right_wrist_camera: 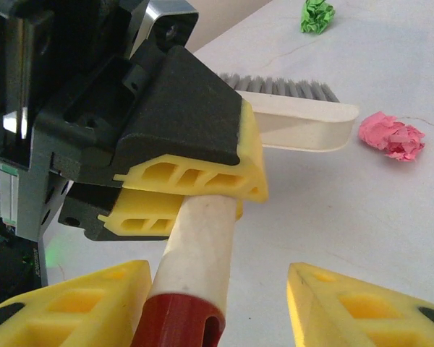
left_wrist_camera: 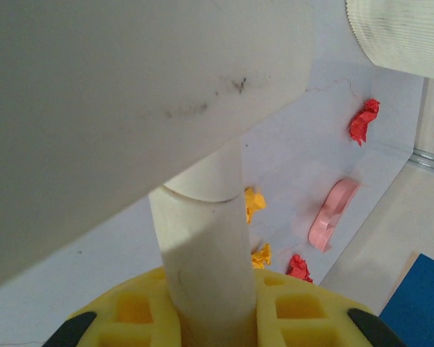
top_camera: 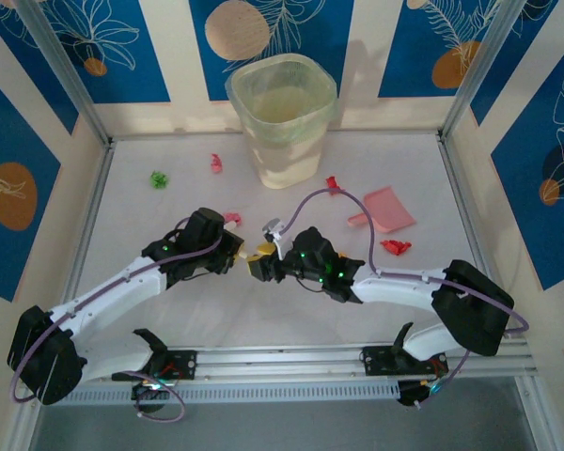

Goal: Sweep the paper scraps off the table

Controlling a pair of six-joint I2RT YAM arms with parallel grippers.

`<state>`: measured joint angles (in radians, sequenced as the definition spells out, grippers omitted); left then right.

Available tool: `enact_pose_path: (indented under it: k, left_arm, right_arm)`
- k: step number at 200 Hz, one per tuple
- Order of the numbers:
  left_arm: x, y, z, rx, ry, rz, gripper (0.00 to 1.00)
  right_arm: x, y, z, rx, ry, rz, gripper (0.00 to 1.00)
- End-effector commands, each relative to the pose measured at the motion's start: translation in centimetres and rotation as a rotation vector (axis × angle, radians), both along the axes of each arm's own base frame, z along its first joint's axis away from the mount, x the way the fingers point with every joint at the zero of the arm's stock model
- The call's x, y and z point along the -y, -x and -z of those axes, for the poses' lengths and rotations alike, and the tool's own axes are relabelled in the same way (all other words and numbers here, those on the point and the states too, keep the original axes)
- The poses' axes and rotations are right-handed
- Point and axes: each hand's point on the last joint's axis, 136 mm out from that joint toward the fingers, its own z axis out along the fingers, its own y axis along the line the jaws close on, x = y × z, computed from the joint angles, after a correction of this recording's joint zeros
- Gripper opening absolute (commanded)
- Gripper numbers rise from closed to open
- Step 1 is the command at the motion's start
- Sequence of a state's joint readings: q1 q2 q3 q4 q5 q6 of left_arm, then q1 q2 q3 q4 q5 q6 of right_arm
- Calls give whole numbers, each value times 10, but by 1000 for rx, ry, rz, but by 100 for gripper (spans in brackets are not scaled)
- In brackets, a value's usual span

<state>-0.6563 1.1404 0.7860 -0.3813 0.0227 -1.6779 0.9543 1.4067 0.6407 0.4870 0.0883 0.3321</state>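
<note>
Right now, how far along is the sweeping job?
Nothing looks swept: paper scraps lie scattered across the table. In hand: the left end effector clamps the brush handle, right end effector open around its end. Left: all the sweeping; the dustpan lies unused.

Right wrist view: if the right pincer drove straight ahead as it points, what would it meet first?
The brush handle, its red end between the open fingers of the right pincer; right behind, the left pincer clamped on it. Spacing is unclear.

White table (top_camera: 263, 319), scattered paper scraps (top_camera: 158, 178), pink dustpan (top_camera: 390, 209), translucent bin (top_camera: 282, 122) at back
</note>
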Motion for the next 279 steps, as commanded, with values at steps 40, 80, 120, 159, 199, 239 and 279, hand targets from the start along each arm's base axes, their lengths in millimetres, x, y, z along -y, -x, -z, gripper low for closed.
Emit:
enact_pose_path:
  k: [40, 80, 120, 159, 199, 239, 279]
  left_arm:
    - [-1, -3, -8, 19, 39, -22, 0]
    - [0, -3, -6, 15, 48, -20, 0]
    - [2, -2, -4, 9, 56, -15, 0]
    - [2, -4, -6, 38, 58, -7, 3]
    - [-1, -9, -20, 125, 54, 1, 40]
    - [4, -16, -52, 302, 46, 93, 77]
    - [20, -8, -114, 713, 52, 312, 100]
  right_arm:
    - [-3, -4, 5, -13, 1, -2, 49]
    - [-5, -6, 5, -18, 5, 0, 43]
    - [-7, -8, 3, -18, 1, 2, 32]
    - [-6, -13, 3, -44, 9, 29, 14]
    - [0, -11, -8, -84, -31, 36, 0]
    - [7, -7, -17, -147, -21, 52, 0]
    - [25, 2, -36, -180, -55, 75, 0]
